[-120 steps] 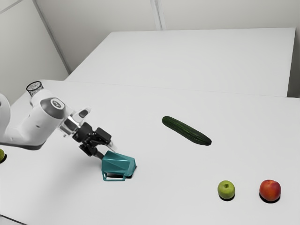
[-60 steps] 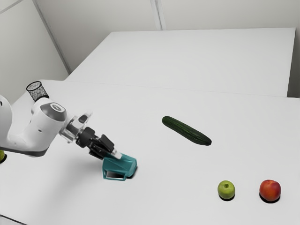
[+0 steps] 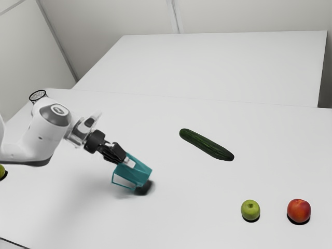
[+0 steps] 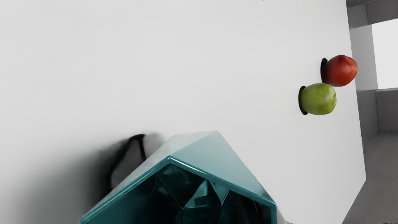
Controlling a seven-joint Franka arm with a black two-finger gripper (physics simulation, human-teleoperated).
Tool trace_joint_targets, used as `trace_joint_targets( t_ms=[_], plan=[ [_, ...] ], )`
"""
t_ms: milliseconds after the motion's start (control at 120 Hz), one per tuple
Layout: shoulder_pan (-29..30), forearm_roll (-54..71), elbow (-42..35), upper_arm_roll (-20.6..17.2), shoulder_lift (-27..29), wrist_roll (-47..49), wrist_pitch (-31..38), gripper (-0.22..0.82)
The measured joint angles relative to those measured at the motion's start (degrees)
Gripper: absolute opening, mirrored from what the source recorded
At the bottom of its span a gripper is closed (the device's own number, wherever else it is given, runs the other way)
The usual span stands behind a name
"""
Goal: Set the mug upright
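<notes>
Pale walls [image 3: 104, 18] rise behind a white table [image 3: 207, 223], over which the mug [image 3: 138, 173] hangs at a slant, just beyond the fingers, its mouth turned back toward them and its base pointing away and down. Its shadow lies apart below it, so it looks raised. The gripper [image 3: 127, 162] is at the rim, fingers seemingly closed with the mug's wall pinched between them. Farther out, past the fingertips and well apart from them, lie a cucumber [image 3: 206, 145], a green apple [image 3: 250, 210] and, beyond the apple, a red fruit [image 3: 299, 210]; back behind the fingers stands a mesh cup [image 3: 38, 97]. I judge the righting turn to be in hand: the next move calls for tipping the mouth fully up, then lowering the base flat before letting go.
</notes>
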State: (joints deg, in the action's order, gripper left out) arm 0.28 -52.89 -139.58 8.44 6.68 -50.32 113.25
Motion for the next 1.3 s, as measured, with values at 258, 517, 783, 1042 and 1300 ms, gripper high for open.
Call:
trace_joint_targets(
  t_ms=[258,517,783,1042,1300],
  plan=[
    [-0.1,11.3,6.2,-1.6,0.8,4.5,0.6,-0.16],
    [0.0,31.4,12.6,-3.6,-0.1,13.8,2.6,-0.17],
    [-0.6,43.9,12.5,-6.4,-2.4,22.4,9.7,-0.18],
    [-0.2,48.0,10.7,-6.5,-6.0,28.7,14.5,-0.18],
    [-0.1,49.1,10.5,-6.5,-8.3,32.7,16.7,-0.17]
  ],
)
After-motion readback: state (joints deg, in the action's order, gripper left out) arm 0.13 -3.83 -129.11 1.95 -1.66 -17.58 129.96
